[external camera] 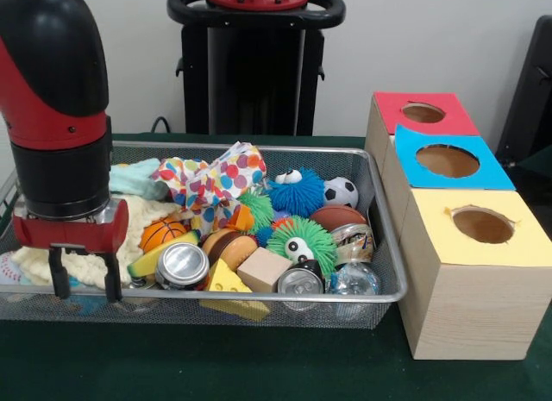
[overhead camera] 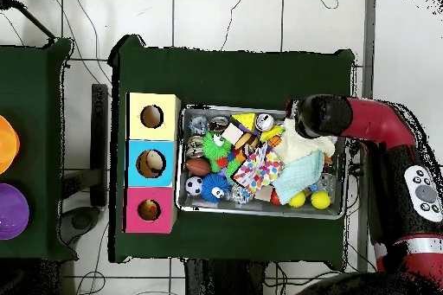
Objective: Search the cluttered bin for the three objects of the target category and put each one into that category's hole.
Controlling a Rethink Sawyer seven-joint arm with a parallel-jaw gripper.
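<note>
A yellow-topped box stands nearest, beside the blue and red boxes. The end effector hangs empty, fingers parted, over the cluttered bin's end. Nothing appears sorted yet.

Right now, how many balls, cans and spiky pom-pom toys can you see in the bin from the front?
Balls: 4, a baseball, a basketball, a soccer ball, a brown football
Cans: 2, one and another
Spiky toys: 3, blue, green with an eye, green behind
Total: 9
</note>
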